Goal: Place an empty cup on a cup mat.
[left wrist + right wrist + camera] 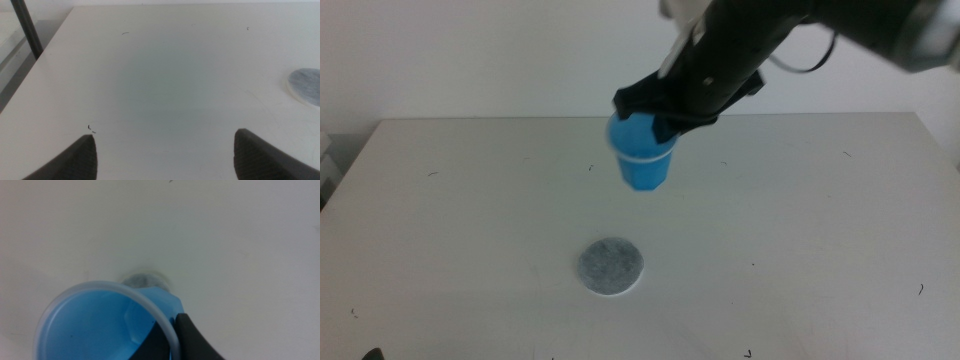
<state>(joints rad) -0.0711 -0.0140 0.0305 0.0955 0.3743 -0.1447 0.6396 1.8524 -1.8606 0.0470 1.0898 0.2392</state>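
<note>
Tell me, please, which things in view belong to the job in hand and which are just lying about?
Belongs to the job:
- small bright blue plastic cup, held in the air by the right gripper
- flat round mottled grey cup mat, bare

Just there:
- white table
- left gripper, open, waiting over the table

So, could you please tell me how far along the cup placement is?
Pickup looks done: the right tool grips the cup by its rim, in the air, beyond the cup mat. The mat lies bare. Left: lowering the cup onto it and releasing. The left tool waits open, low over the table.
</note>
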